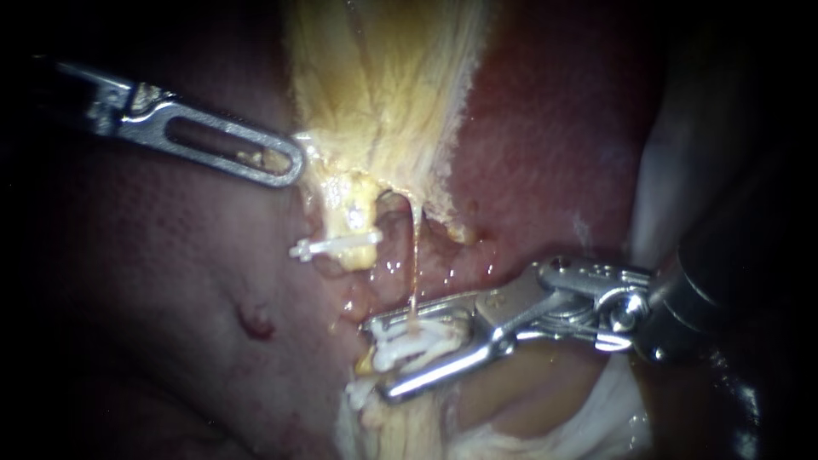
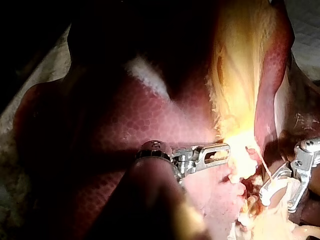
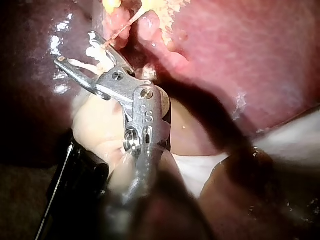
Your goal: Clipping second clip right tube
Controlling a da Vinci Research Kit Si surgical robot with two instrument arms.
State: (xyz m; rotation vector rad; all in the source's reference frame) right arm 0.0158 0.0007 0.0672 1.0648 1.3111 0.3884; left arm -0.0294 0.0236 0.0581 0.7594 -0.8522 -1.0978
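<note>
Over the liver (image 1: 170, 281), my left instrument (image 1: 290, 162) is holding the gallbladder (image 1: 383, 77) up with its jaws pinched on its edge, while my right instrument (image 1: 379, 358) is straddling the thin right tube (image 1: 415, 255), jaws apart and cradling the white clip (image 1: 417, 341). I am risking a skewed or partial bite, or snapping that taut strand, if I am closing off-square or tugging sideways.

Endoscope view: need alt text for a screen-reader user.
The silver right instrument holds in its jaws a white plastic clip at a thin pale tube over dark red liver. Another white clip sits on a yellow stump nearby, and the silver slotted left instrument touches the yellow fibrous tissue above.
</note>
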